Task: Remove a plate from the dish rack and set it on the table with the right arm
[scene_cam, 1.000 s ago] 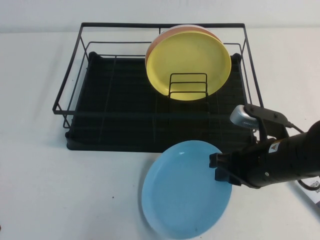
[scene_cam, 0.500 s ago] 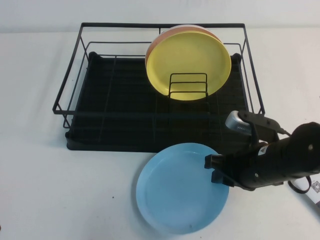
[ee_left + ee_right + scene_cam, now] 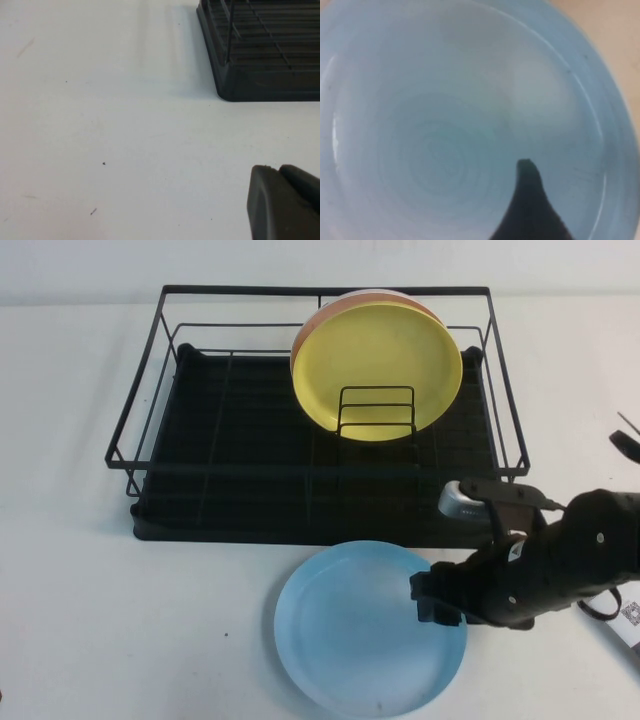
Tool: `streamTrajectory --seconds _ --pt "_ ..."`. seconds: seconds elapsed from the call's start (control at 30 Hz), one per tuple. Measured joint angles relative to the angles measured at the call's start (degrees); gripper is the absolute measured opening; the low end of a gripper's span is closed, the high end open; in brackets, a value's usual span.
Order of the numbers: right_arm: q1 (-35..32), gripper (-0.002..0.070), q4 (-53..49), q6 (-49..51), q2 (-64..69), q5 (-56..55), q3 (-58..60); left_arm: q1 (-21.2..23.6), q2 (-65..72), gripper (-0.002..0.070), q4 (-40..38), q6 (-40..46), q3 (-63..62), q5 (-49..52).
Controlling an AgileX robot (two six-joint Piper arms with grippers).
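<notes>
The light-blue plate (image 3: 360, 635) lies low and nearly flat on the white table (image 3: 90, 620), just in front of the black dish rack (image 3: 150, 350). My right gripper (image 3: 428, 598) is at the plate's right rim and part open. In the right wrist view the plate (image 3: 445, 115) fills the picture, with one dark finger (image 3: 530, 200) over its inner face; the other finger is hidden. My left gripper (image 3: 277, 172) is shut and empty, low over bare table beside a corner of the rack's tray base (image 3: 250, 80). It is out of the high view.
A yellow plate (image 3: 385, 355) stands upright in the small wire holder (image 3: 376, 412) at the rack's back right, with an orange plate (image 3: 335, 310) behind it. A white item with a printed code sits at the table's right edge.
My right gripper has moved lower and nearer with the blue plate. The plate has tipped from a tilt to nearly flat on the table.
</notes>
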Motion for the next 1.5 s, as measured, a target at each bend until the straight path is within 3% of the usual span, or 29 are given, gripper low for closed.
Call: streamTrajectory --seconds 0.13,0.2,0.37,0.47,0.87,1.13,1.3,1.5 --pt "-0.51 0.0411 -2.29 -0.1 -2.1 4.66 -2.78 0.0 0.0 -0.0004 0.0 0.0 0.0 0.0" --pt "-0.87 0.0374 -4.42 -0.1 -4.35 7.44 -4.12 0.0 0.0 -0.0004 0.0 0.0 0.0 0.0" --pt "-1.1 0.009 -9.19 -0.1 -12.31 12.82 -4.73 0.0 0.0 -0.0004 0.0 0.0 0.0 0.0" --pt "-1.1 0.0017 -11.06 -0.1 -17.52 16.17 -4.73 0.0 0.0 -0.0004 0.0 0.0 0.0 0.0" --pt "-1.1 -0.0017 -17.11 -0.78 -34.08 29.49 -1.19 0.0 0.0 -0.0004 0.0 0.0 0.0 0.0" --pt "-1.1 -0.0018 -20.87 -5.73 -36.08 29.25 -1.03 0.0 0.0 -0.0004 0.0 0.0 0.0 0.0" --pt "-4.03 -0.0018 -23.84 -6.33 -39.13 19.73 5.3 0.0 0.0 -0.0004 0.0 0.0 0.0 0.0" --pt "-15.95 -0.0018 -24.49 -6.33 -51.07 -2.23 23.99 -0.1 0.0 -0.0004 0.0 0.0 0.0 0.0"
